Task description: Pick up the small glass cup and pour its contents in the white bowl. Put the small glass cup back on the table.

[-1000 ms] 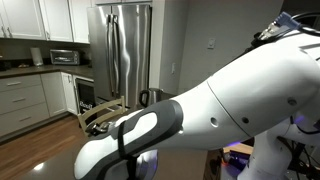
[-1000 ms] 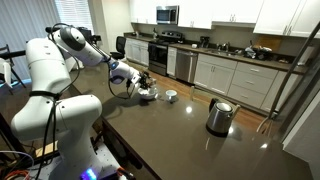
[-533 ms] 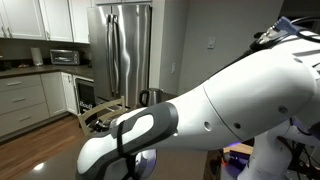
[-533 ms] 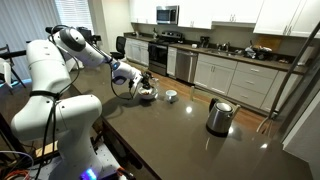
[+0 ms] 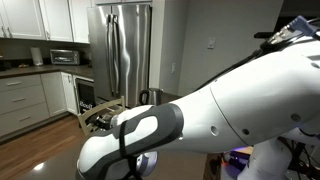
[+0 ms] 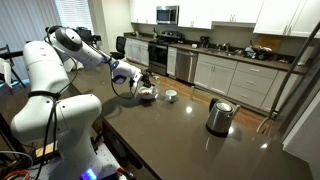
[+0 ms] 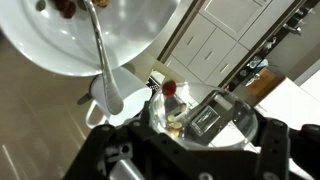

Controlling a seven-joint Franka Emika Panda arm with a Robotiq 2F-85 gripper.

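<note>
In the wrist view my gripper (image 7: 200,125) is shut on the small glass cup (image 7: 232,100). The cup is clear and holds red and yellow pieces near its rim. The white bowl (image 7: 55,45) lies just beyond it, with a spoon (image 7: 100,60) and some red pieces inside. In an exterior view my gripper (image 6: 138,85) hovers at the white bowl (image 6: 148,97) on the dark brown table (image 6: 180,145); the held cup is too small to make out there. In the other exterior view the arm (image 5: 200,120) hides the bowl and the cup.
A small white mug (image 6: 171,96) sits on the table just past the bowl. A steel kettle (image 6: 219,117) stands farther along. Kitchen counters and a stove (image 6: 160,55) line the back wall. A steel fridge (image 5: 130,50) stands behind the arm.
The arm has shifted slightly. The gripper stays at the bowl with the cup in it.
</note>
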